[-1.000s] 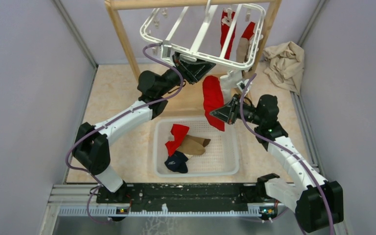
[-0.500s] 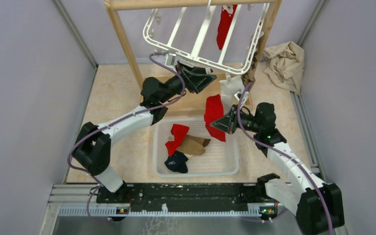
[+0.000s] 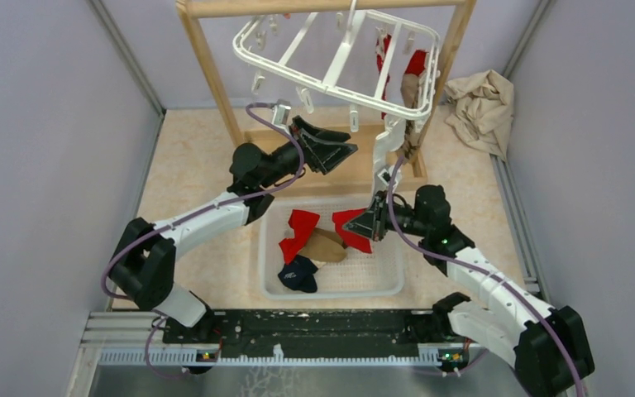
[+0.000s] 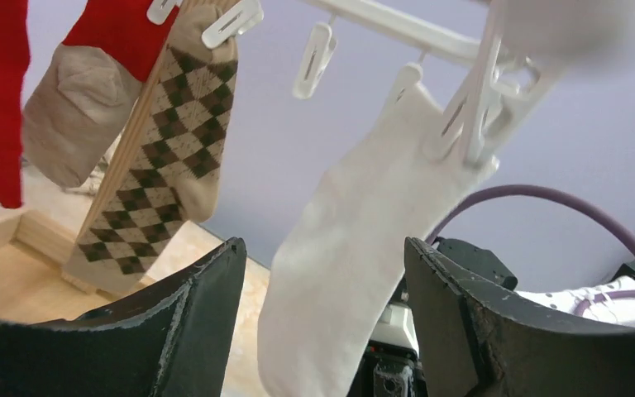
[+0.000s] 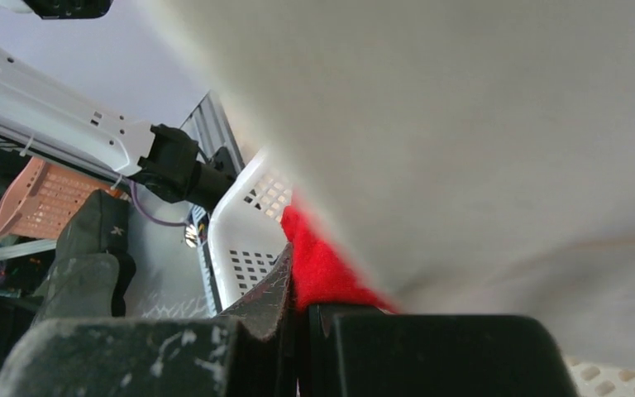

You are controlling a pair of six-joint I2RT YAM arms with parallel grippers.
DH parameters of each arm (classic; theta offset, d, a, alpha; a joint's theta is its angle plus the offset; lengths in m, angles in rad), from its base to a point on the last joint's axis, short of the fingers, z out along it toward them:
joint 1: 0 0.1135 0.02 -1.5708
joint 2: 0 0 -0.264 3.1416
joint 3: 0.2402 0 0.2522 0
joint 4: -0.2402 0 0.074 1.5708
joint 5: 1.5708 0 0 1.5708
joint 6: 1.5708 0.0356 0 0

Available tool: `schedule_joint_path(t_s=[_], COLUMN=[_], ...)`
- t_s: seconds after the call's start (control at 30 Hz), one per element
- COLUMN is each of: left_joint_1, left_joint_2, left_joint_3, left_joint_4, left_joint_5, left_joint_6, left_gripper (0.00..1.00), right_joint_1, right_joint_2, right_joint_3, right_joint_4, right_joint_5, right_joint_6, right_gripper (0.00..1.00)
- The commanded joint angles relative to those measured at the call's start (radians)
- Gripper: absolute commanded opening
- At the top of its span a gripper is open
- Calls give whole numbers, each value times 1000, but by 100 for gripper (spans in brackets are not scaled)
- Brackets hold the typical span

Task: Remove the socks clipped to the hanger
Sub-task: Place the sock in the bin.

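1. Socks [image 3: 413,78] on the hanger [image 3: 339,58]: several are clipped to this white rack, which hangs tilted under the wooden frame [image 3: 207,74]. They include a cream sock [image 4: 355,248], a diamond-patterned sock [image 4: 161,157] and red ones.
2. My left claw [image 3: 341,150]: jaws wide, gripping nothing, just below the hanger's near edge. The cream sock dangles in line with the gap.
3. My right claw [image 3: 370,226]: pinched tight on a red sock [image 3: 351,229], low over the white basket [image 3: 384,277] on the table [image 3: 207,165].
4. Basket contents: a second red sock [image 3: 300,227], a tan sock [image 3: 328,246] and a navy sock [image 3: 299,273].
5. A beige cloth [image 3: 479,103] lies crumpled at the table's far right.
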Motion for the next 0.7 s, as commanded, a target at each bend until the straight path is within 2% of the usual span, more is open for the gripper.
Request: schedule_joint_path(t_s=[0.0, 0.17, 0.5, 0.67], left_joint_1=[-1, -3, -4, -4], left_joint_2=[-78, -163, -357, -486], left_joint_3=[-72, -166, -287, -383], left_joint_4=[-17, -65, -300, -382], left_joint_5=[8, -1, 3, -36], left_joint_6=[18, 43, 116, 141], left_gripper=[76, 77, 77, 78], right_joint_1=[44, 87, 169, 190], right_joint_2=[-3, 26, 126, 207], right_joint_3=[-8, -2, 22, 48], right_joint_4=[31, 20, -21, -17], right_joint_5=[77, 145, 303, 334], right_joint_6=[-23, -46, -106, -124], right_gripper=[0, 0, 0, 1])
